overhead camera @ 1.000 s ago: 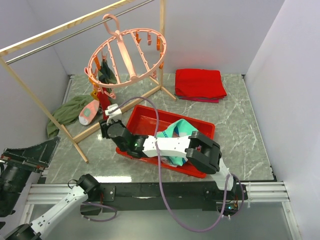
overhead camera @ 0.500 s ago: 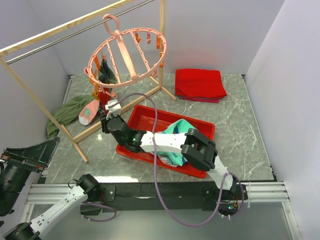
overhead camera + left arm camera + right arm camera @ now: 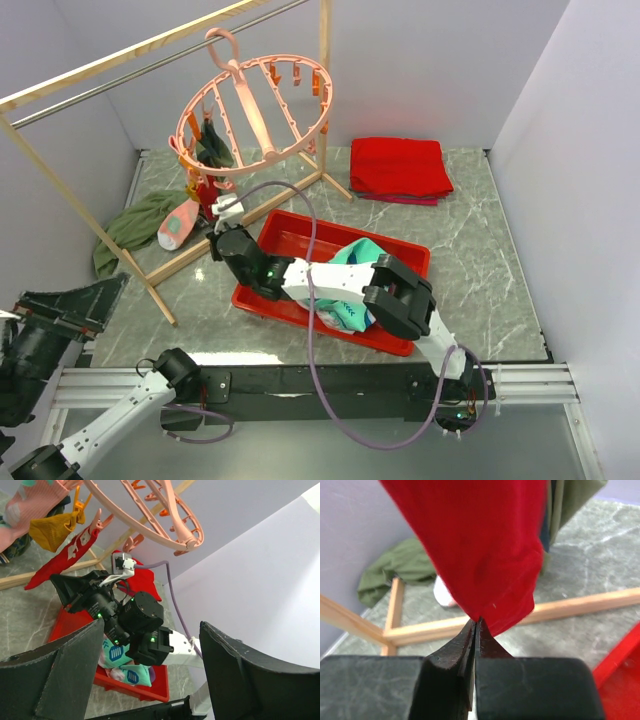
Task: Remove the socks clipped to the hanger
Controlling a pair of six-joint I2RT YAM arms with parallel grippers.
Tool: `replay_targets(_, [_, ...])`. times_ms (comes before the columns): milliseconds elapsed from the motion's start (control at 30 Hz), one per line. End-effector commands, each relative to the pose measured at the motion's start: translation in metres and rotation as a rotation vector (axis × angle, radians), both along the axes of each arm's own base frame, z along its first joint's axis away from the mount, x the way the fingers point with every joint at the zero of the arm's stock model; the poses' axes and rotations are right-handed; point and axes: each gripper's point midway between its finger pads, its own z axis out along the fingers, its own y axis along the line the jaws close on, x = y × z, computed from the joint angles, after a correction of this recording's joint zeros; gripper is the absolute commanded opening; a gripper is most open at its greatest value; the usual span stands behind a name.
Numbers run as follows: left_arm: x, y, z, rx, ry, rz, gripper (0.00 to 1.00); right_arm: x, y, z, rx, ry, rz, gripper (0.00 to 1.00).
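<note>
Beneath the left side of the round pink hanger [image 3: 252, 112], the right end effector [image 3: 475, 625] had moved from beside the red tray [image 3: 300, 222] a second before and stood closer to the clipped socks. Its jaws, apart in that earlier frame, were now pressed together, pinching the lowest tip of the red sock [image 3: 480, 545]. That sock hung from a clip under the hanger's ring, its long axis running top to bottom and its free end pointing down toward the marble tabletop [image 3: 480, 250]. Beside it on the ring hung a mustard-yellow sock [image 3: 50, 530] and a dark green one [image 3: 212, 148]. The hanger itself hung by its hook from the metal bar [image 3: 120, 75] of the wooden rack, its ring tilted. The left end effector [image 3: 151, 625] was spread wide, holding nothing, high at the near left corner, much as earlier. Teal patterned socks [image 3: 352, 262] lay in the tray.
</note>
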Motion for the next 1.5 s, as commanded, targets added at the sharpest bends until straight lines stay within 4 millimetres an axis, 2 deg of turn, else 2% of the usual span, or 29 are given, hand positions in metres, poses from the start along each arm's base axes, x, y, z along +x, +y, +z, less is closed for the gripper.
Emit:
replay_targets(0, [0.008,-0.020,-0.002,0.011,0.017,-0.059,0.82,-0.017,-0.019,0.032,0.058,-0.034,0.024,0.00])
replay_targets(67, [0.010,-0.024,-0.002,0.004,0.019,-0.069,0.83,-0.024,-0.027,0.047,0.116,-0.040,0.034,0.00])
replay_targets(100, [0.012,-0.027,-0.006,0.009,0.027,-0.076,0.83,-0.029,-0.030,0.036,0.101,-0.028,0.054,0.00])
replay_targets(133, [0.012,-0.029,-0.006,0.000,0.028,-0.083,0.83,-0.033,-0.033,0.047,0.131,-0.027,0.062,0.00])
replay_targets(267, [0.016,-0.036,-0.012,-0.005,0.037,-0.099,0.84,-0.049,-0.038,0.045,0.098,-0.004,0.109,0.00])
replay_targets(400, [0.026,-0.046,-0.018,0.021,0.058,-0.109,0.84,-0.073,-0.041,0.057,0.082,0.011,0.197,0.00])
replay_targets(433, [0.029,-0.048,-0.019,0.032,0.064,-0.106,0.84,-0.080,-0.042,0.052,0.060,0.036,0.219,0.00])
replay_targets(567, [0.054,-0.069,-0.027,0.112,0.132,-0.107,0.87,-0.103,-0.058,0.057,0.052,0.064,0.306,0.00])
replay_targets(733, [0.087,-0.097,-0.032,0.187,0.174,-0.116,0.91,-0.130,-0.087,0.068,0.050,0.080,0.406,0.00])
replay_targets(800, [0.101,-0.107,-0.033,0.205,0.196,-0.109,0.91,-0.140,-0.097,0.077,0.055,0.081,0.444,0.00])
replay_targets(833, [0.107,-0.112,-0.026,0.204,0.170,-0.113,0.90,-0.143,-0.102,0.074,0.034,0.094,0.452,0.00])
replay_targets(867, [0.115,-0.119,-0.029,0.221,0.179,-0.115,0.88,-0.147,-0.105,0.076,0.029,0.099,0.477,0.00])
replay_targets(900, [0.119,-0.121,-0.027,0.226,0.181,-0.111,0.87,-0.149,-0.110,0.084,0.037,0.093,0.487,0.00])
replay_targets(967, [0.132,-0.129,-0.034,0.258,0.215,-0.098,0.83,-0.151,-0.117,0.085,0.031,0.101,0.500,0.00])
replay_targets(1067, [0.144,-0.131,-0.030,0.251,0.214,-0.064,0.77,-0.155,-0.128,0.095,0.049,0.105,0.519,0.00])
replay_targets(1167, [0.155,-0.128,-0.039,0.257,0.222,-0.020,0.69,-0.156,-0.135,0.102,0.069,0.107,0.534,0.00])
replay_targets(1200, [0.158,-0.127,-0.036,0.257,0.206,-0.014,0.68,-0.154,-0.137,0.103,0.072,0.108,0.527,0.00])
replay_targets(1467, [0.188,-0.118,-0.042,0.297,0.240,-0.004,0.69,-0.160,-0.140,0.110,0.091,0.106,0.561,0.00])
